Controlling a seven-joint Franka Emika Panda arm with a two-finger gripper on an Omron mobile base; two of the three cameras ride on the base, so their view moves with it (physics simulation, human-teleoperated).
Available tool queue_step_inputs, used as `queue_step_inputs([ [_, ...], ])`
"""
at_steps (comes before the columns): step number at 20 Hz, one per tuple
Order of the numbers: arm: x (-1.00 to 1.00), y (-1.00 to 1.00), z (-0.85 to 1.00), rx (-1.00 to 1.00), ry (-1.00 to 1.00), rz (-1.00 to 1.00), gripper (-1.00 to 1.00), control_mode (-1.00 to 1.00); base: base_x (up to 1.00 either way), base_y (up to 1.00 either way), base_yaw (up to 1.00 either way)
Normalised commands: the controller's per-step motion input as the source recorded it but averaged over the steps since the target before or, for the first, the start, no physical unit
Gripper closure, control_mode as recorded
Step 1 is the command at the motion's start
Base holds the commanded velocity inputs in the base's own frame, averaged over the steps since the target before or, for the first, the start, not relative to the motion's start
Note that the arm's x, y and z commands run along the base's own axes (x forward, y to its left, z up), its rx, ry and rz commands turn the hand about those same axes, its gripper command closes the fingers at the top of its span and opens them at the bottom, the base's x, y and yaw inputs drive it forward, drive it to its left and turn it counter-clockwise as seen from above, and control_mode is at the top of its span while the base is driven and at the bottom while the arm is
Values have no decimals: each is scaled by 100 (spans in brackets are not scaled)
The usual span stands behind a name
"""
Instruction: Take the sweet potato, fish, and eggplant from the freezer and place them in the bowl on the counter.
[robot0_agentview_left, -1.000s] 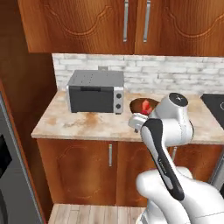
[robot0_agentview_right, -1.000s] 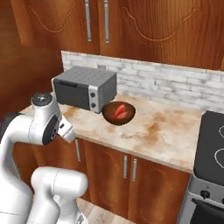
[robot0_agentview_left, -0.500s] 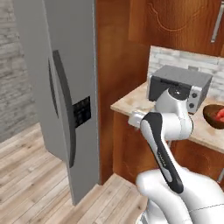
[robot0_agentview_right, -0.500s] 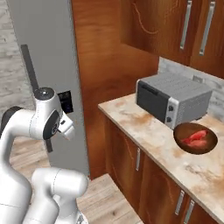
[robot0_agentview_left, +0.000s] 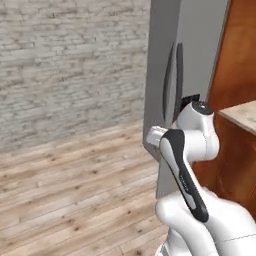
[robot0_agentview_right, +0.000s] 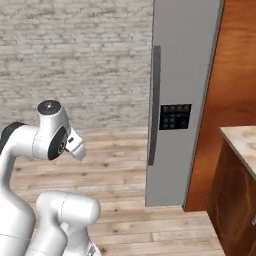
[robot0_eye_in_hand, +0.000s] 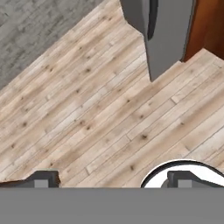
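In front of the open freezer (robot0_agentview_right: 182, 100), arm tucked in close.

Freezer's standing open on the wood floor (robot0_eye_in_hand: 100, 118) with its black handle (robot0_agentview_right: 154, 105) facing us and the brick wall (robot0_agentview_left: 70, 65) behind; a corner of the bench (robot0_agentview_right: 242, 142) pokes in just right of it. Gripper (robot0_eye_in_hand: 114, 180) points down at the floorboards, jaws spread wide with nothing in them.

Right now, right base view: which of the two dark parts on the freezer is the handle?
The long vertical bar at the left edge of the freezer; the other is a squat control panel beside it.
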Motion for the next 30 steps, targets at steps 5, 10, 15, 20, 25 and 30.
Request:
queue_step_inputs([
  [5,0,0,0,0,0,0,-100,100,45,61,49],
  [10,0,0,0,0,0,0,-100,100,100,0,-2],
  [15,0,0,0,0,0,0,-100,100,100,5,-23],
  [20,0,0,0,0,0,0,-100,100,100,28,-33],
  [25,0,0,0,0,0,0,-100,100,100,47,-54],
  [30,0,0,0,0,0,0,-100,100,77,45,-77],
])
